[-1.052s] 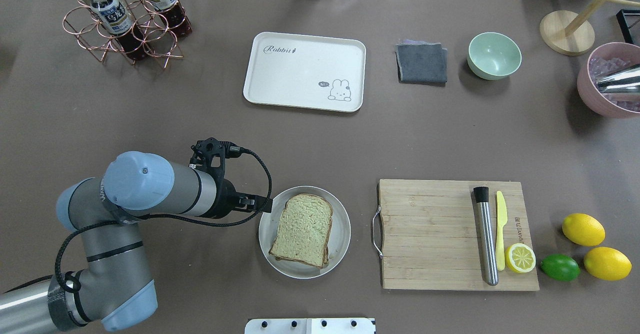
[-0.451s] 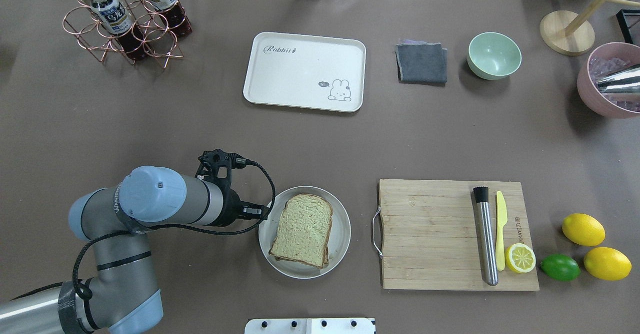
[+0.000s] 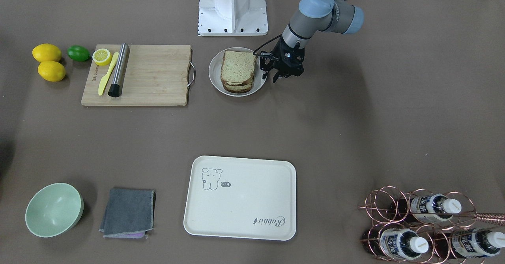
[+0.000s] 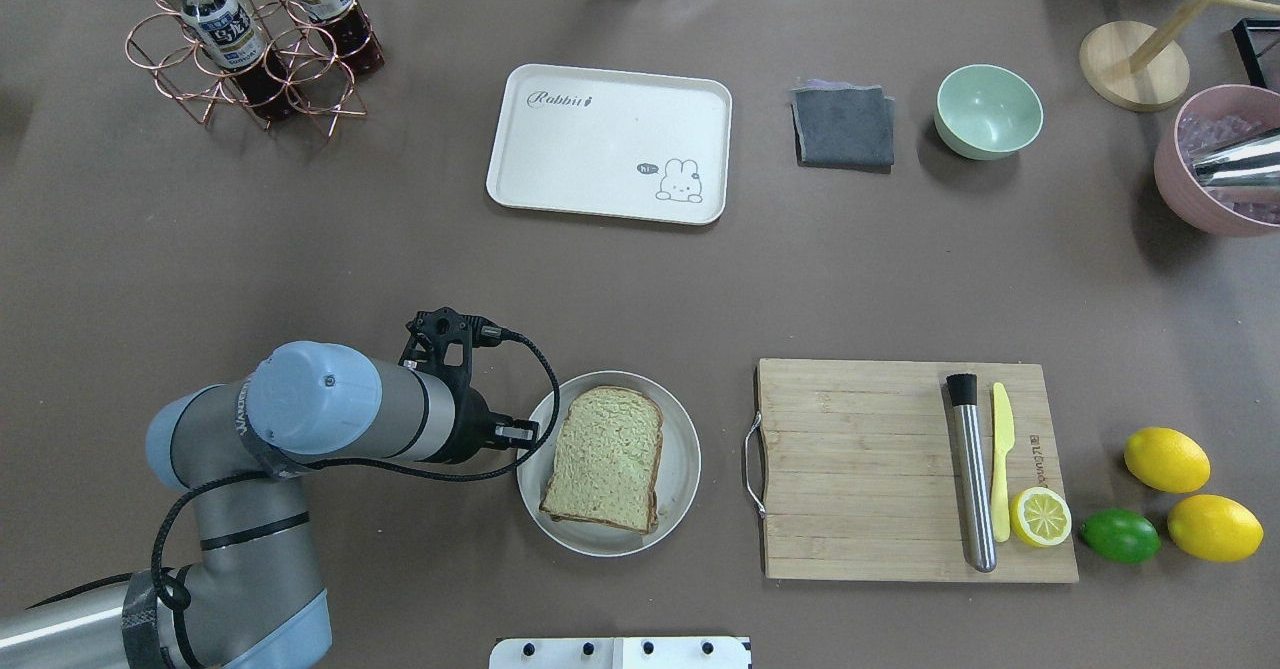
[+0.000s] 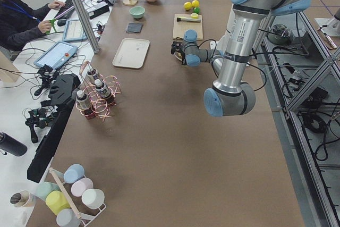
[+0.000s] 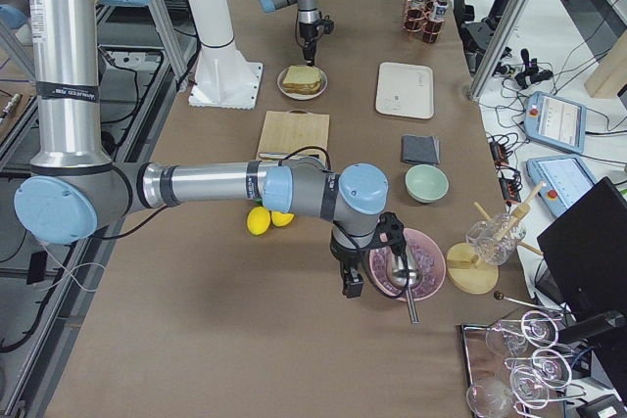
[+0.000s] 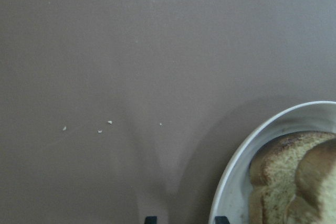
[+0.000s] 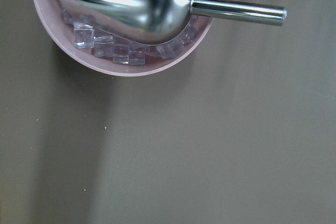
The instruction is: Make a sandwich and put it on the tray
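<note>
The sandwich (image 4: 605, 459) is a stack of pale green-tan bread slices with brown crust on a round grey plate (image 4: 683, 449); no egg shows. It also shows in the front-facing view (image 3: 236, 68) and at the lower right of the left wrist view (image 7: 294, 177). My left gripper (image 4: 520, 434) is open and empty, low at the plate's left rim, its fingertips (image 7: 150, 219) apart beside the rim (image 7: 236, 166). The cream tray (image 4: 600, 149) lies bare at the far middle. My right gripper (image 6: 351, 286) hovers beside the pink bowl, empty; I cannot tell whether it is open.
A wooden cutting board (image 4: 860, 469) right of the plate carries a steel muddler, a yellow knife and a lemon half. Lemons and a lime (image 4: 1120, 536) lie beyond it. A grey cloth (image 4: 843, 127), green bowl (image 4: 988, 111), pink ice bowl (image 8: 126, 61) and bottle rack (image 4: 250, 39) stand far.
My left arm has shifted a little toward the near edge and the gripper has come down closer to the plate's left rim. The sandwich and plate have stayed put.
</note>
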`<action>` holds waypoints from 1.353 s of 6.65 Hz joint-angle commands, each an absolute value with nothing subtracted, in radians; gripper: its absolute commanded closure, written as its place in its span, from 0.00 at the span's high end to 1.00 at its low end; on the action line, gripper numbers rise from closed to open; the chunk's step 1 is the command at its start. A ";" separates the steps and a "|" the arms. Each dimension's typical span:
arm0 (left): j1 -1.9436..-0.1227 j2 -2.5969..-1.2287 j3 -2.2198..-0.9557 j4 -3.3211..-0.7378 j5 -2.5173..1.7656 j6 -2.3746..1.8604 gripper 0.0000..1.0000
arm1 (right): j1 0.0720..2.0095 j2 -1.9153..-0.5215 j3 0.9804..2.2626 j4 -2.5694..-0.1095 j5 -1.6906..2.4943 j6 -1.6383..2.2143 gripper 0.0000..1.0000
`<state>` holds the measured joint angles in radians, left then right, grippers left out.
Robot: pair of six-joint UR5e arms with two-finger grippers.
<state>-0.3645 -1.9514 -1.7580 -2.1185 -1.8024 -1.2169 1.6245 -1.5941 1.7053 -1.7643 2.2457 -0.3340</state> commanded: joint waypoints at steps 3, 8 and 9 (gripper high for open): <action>-0.347 -1.948 -1.752 -2.163 -1.802 -1.216 0.33 | 1.624 -1.597 1.703 -1.764 2.244 -0.334 1.00; -0.342 -1.948 -1.744 -2.163 -1.799 -1.215 0.30 | 1.624 -1.600 1.701 -1.764 2.246 -0.322 1.00; -0.339 -1.947 -1.744 -2.163 -1.798 -1.215 0.17 | 1.624 -1.600 1.700 -1.766 2.246 -0.322 1.00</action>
